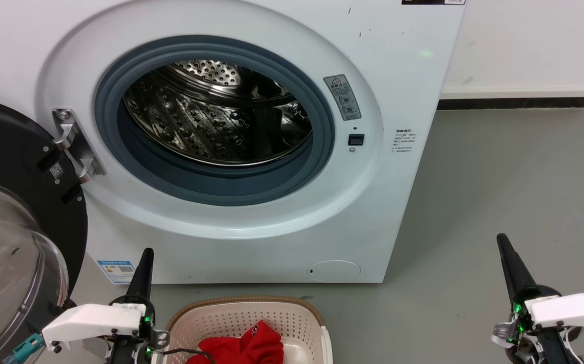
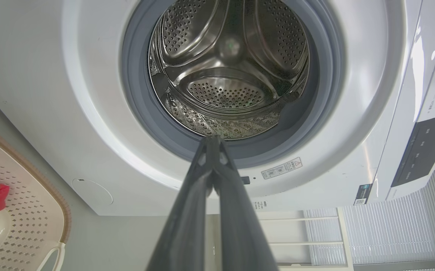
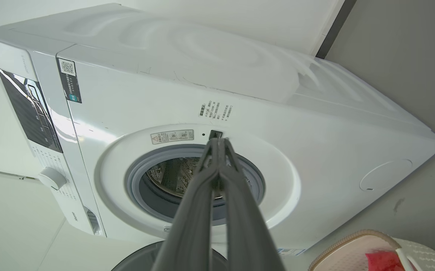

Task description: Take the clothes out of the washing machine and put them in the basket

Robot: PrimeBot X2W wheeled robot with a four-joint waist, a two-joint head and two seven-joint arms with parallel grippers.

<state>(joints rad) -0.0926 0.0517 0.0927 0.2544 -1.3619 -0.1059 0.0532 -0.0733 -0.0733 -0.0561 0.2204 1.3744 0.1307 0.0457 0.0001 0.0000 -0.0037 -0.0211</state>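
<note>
Where the white front-loading washing machine (image 1: pixel 408 71) stands on the grey floor (image 1: pixel 499 177), its round grey-rimmed porthole lies uncovered. The bare perforated steel of the drum (image 1: pixel 211 121) shows behind it. The machine's black-framed glass door (image 1: pixel 13 217) hangs swung wide from the hinge on the robot's left side of the porthole.

Just in front of the machine's base, below the porthole, sits the low cream plastic basket (image 1: pixel 231 319), its brown woven-look rim toward the machine. The red garment (image 1: pixel 246 346) lies bunched inside the basket, outside the machine altogether. A patch of white-and-black print shows on it in the left wrist view.

The left gripper (image 1: pixel 146 253) hovers before the machine's lower left corner, its two dark fingers pressed together to a narrow point and holding nothing. The right gripper (image 1: pixel 502 241) hovers off the machine's right side, well apart from it, its fingers likewise closed tip to tip with nothing between them. Both point toward the machine.
</note>
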